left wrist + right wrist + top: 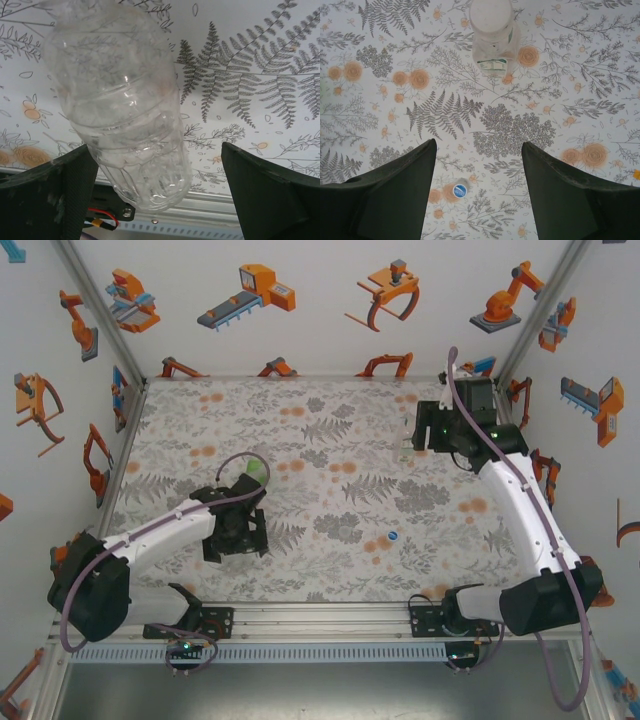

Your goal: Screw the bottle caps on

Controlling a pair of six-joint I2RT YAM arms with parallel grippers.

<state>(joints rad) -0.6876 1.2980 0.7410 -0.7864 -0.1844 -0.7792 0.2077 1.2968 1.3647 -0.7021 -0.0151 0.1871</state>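
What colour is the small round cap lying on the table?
Blue. The small round plastic cap shows best in the right wrist view.

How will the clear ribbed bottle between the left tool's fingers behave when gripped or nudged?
The clear ribbed plastic bottle looks empty, so probably very light. Its thin walls would likely dent if the left tool squeezes firmly. Being round and smooth, it may roll or slip.

A: What sort of place?
B: Robot lab test cell. White wall panels across top of frame, w/ orange cartoon robot-arm stickers.
A: Other signs?
B: Aluminium posts at upper corners, slotted rail along bottom. White robot arm bolted lower left, second arm lower right. Floral-print tabletop at centre.
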